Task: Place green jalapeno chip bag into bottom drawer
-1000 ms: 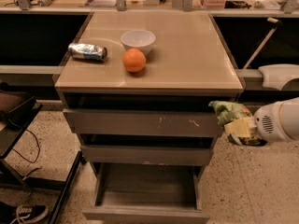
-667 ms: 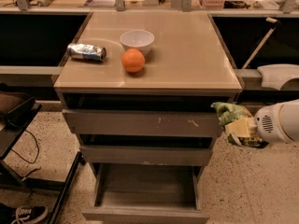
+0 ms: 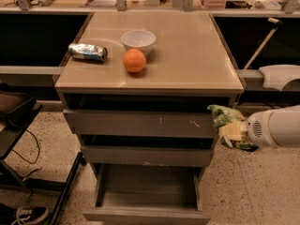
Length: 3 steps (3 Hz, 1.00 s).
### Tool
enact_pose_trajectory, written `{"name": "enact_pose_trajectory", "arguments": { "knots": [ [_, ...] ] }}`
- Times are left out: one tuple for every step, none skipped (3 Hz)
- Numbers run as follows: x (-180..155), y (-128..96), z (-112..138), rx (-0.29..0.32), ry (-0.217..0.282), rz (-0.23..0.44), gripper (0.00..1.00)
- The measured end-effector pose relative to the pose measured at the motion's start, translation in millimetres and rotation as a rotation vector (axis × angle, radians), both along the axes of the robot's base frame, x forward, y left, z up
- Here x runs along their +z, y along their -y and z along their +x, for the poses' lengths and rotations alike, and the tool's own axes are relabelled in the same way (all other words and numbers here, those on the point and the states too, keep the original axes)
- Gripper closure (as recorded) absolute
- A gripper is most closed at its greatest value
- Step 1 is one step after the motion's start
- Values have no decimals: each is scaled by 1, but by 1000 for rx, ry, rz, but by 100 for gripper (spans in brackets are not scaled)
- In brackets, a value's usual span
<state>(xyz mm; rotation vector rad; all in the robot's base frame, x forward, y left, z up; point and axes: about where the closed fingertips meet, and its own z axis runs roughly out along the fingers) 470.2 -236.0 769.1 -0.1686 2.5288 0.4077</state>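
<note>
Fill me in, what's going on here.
A robot arm reaches in from the right, its gripper holding the green jalapeno chip bag in the air beside the cabinet, about level with the top drawer. The bottom drawer is pulled open below, and the bag is not in it yet. A crushed can, a white bowl and an orange sit on top.

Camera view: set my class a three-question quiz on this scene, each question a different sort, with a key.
1. True or false: the bottom drawer is pulled open.
2. The gripper, right of the cabinet at top-drawer height, holds: A a sponge; B the green jalapeno chip bag; C a bottle.
3. Which fruit lies beside the bowl on the cabinet's top?
Key: 1 true; 2 B; 3 the orange.
</note>
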Motion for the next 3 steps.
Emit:
{"name": "enact_pose_trajectory", "arguments": {
  "knots": [
    [-107,-25,11,-51,-87,75,100],
    [-207,-31,10,-79,-162,21,100],
    [-257,-38,33,-154,-174,39,100]
  ]
}}
